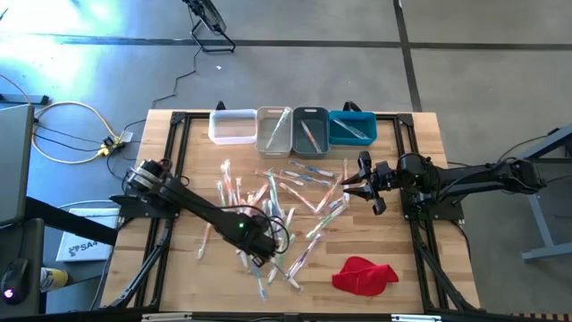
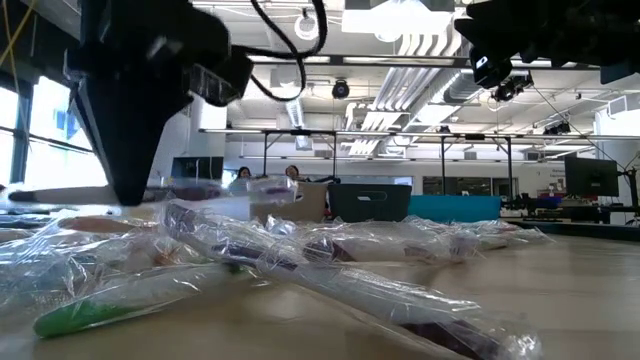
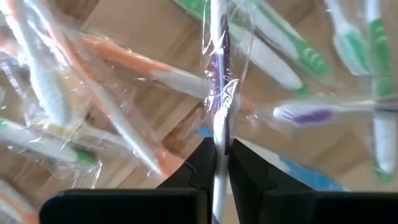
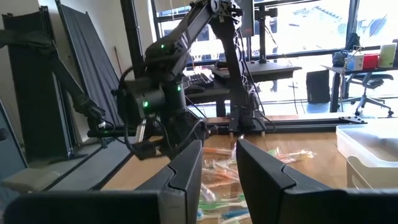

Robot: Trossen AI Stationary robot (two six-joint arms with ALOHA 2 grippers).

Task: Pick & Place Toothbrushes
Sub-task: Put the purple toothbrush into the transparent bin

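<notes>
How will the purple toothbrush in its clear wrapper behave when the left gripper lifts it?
The purple toothbrush looks thin and stiff, probably light. Its crinkled clear wrapper seems slippery, so it may slide between the left gripper fingers. Neighbouring wrapped toothbrushes overlap it and might drag along.

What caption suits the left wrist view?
Left gripper shut on a wrapped purple toothbrush among scattered toothbrushes.
</notes>
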